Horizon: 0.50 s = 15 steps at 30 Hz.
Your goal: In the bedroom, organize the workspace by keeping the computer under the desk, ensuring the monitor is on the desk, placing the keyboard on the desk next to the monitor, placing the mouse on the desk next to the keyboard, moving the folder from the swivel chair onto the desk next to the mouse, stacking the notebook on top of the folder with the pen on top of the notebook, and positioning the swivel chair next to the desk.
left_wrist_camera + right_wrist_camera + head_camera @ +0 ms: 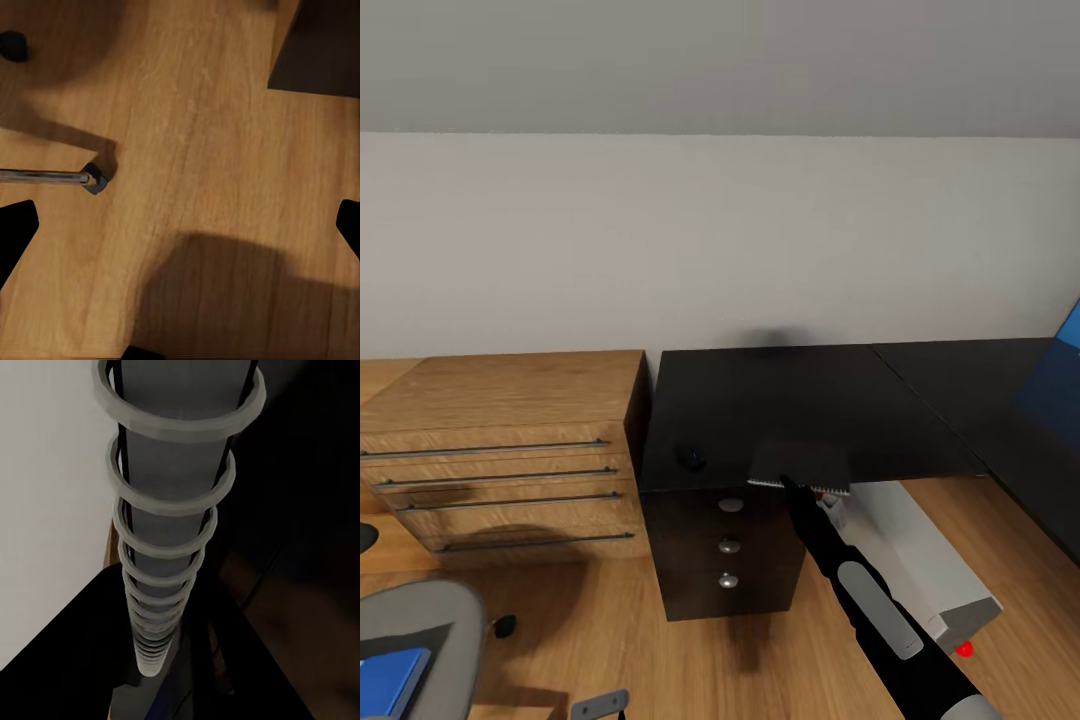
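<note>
The dark grey notebook [800,463] lies at the front edge of the black desk [800,395], its wire spiral [169,547] hanging over the edge. My right gripper [787,484] reaches up from below and is shut on the spiral edge. I cannot tell whether the notebook rests on the top. The small black mouse [690,457] sits on the desk left of the notebook. The light grey computer [920,555] stands under the desk. At the lower left is the swivel chair [445,625] with the blue folder [390,680] on its seat. My left gripper [180,225] hangs open over the wood floor.
A light-wood dresser [500,440] with bar handles stands against the desk's left side. Dark drawers with silver knobs [730,545] sit below the mouse. A silver chair leg with a castor [90,178] lies under my left gripper. The blue screen [1065,345] shows at far right.
</note>
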### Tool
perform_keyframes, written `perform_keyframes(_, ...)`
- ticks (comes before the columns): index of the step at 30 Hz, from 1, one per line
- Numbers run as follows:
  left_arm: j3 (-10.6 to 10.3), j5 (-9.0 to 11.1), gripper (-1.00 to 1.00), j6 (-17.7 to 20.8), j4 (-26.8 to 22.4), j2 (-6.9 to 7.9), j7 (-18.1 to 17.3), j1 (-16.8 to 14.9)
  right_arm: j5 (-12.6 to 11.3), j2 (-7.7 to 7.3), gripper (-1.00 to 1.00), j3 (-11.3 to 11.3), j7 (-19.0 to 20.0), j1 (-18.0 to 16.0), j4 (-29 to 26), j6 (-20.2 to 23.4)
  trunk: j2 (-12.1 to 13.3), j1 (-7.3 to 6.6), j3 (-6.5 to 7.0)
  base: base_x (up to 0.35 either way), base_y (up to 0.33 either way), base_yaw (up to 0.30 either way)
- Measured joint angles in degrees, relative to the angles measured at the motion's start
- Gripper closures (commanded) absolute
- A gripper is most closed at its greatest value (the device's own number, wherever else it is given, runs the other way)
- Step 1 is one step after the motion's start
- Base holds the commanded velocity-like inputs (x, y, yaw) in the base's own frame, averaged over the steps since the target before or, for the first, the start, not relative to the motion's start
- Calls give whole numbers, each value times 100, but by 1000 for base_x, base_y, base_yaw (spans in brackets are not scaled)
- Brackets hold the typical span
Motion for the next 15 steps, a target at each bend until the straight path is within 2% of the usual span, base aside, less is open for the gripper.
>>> perform_keyframes(2, 0, 30, -100, 0, 0, 0, -1, 0, 0, 0, 100, 0, -4, 0, 0, 4, 0, 0, 0, 0, 0, 0)
perform_keyframes(3, 0, 41, -100, 0, 0, 0, -1, -2, 0, 0, -100, 0, -6, 1, 0, 5, 0, 0, 0, 0, 0, 0)
perform_keyframes(15, 0, 64, -100, 0, 0, 9, -1, 2, 0, -2, -100, -8, -4, 0, 0, 7, 0, 0, 0, 0, 0, 0)
